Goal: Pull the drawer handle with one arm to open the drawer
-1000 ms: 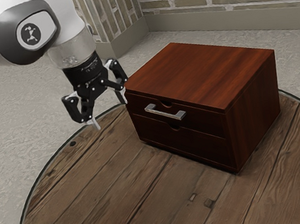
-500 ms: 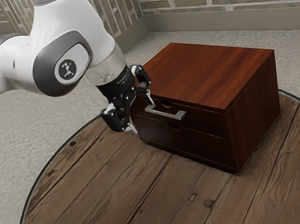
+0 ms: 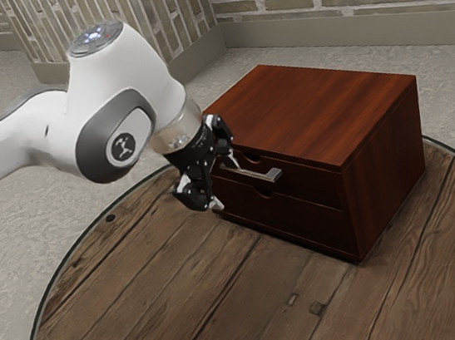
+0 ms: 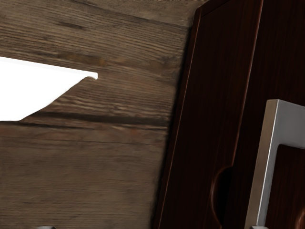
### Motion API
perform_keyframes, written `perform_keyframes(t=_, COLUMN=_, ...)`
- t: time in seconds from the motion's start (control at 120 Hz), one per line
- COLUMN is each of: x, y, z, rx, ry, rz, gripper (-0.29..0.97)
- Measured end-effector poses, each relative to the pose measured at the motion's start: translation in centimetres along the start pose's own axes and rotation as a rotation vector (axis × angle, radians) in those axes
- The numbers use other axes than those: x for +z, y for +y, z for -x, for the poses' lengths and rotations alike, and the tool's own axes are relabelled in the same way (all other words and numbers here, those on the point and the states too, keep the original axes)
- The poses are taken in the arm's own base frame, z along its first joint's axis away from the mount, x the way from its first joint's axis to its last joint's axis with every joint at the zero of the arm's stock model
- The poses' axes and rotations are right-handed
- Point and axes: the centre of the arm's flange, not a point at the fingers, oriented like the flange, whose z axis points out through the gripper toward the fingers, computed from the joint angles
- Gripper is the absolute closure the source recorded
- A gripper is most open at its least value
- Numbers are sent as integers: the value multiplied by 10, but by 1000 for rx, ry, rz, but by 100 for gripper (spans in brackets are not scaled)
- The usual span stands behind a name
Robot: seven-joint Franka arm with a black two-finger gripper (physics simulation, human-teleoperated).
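Single-arm drawer task, approach to the handle. The dark reddish-brown wooden two-drawer cabinet (image 3: pixel 312 108) stands on the far part of the round weathered plank table (image 3: pixel 185 293), its front turned toward the arm, so the reach comes from the exterior view's left. The black two-finger gripper (image 3: pixel 220 173) is rolled so that one finger lies above and one below the brushed silver bar handle (image 3: pixel 260 172), at the bar's end toward the exterior view's left; this orientation presumably lets the fingers close across the horizontal bar. The fingers stand spread apart and grasp nothing. The upper drawer front (image 3: pixel 304 175) appears flush with the cabinet face, so the drawer is judged shut. In the wrist view the handle (image 4: pixel 267 157) reads as a flat, square-cornered metal bracket raised off the dark drawer front (image 4: pixel 209 119), beside a rounded notch in the panel edge.
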Motion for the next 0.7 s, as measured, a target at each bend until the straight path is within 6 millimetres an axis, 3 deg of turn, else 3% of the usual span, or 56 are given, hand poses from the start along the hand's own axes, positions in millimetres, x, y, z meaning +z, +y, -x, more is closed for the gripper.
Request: perform_keyframes(t=0.7, x=37, y=17, z=-8, rx=27, ry=53, rz=64, gripper=24)
